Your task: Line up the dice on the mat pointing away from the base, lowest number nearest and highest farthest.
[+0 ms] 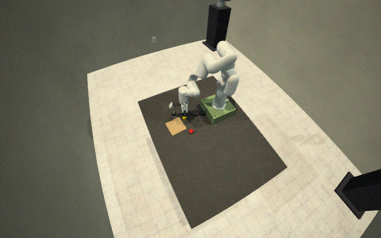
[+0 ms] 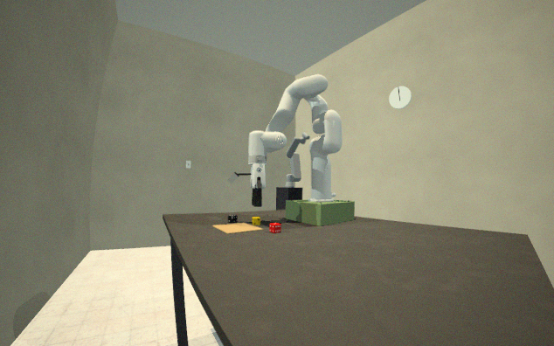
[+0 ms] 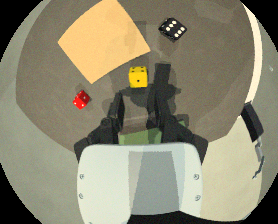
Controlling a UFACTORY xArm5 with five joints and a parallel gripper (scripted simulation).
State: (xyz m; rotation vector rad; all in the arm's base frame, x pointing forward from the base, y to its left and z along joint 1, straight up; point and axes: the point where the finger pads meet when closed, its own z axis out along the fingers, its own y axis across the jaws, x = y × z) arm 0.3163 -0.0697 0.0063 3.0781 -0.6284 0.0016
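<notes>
A yellow die (image 1: 184, 118) (image 2: 256, 220) (image 3: 138, 78) lies on the dark table just beside the tan mat (image 1: 175, 126) (image 2: 237, 227) (image 3: 103, 39), at the mat's corner nearest the base. A black die (image 1: 173, 113) (image 2: 231, 217) (image 3: 172, 28) lies on the table off the mat's far side. A red die (image 1: 191, 131) (image 2: 274, 227) (image 3: 81, 99) lies on the table off the mat's other side. My gripper (image 1: 184, 113) (image 2: 256, 198) (image 3: 138, 99) hangs straight above the yellow die, well clear of it, fingers half open with nothing between them.
The green base block (image 1: 219, 114) (image 2: 319, 211) stands close behind the dice. A small camera arm sticks out sideways from the wrist (image 2: 238, 175). The table edge (image 2: 168, 223) runs just beyond the black die.
</notes>
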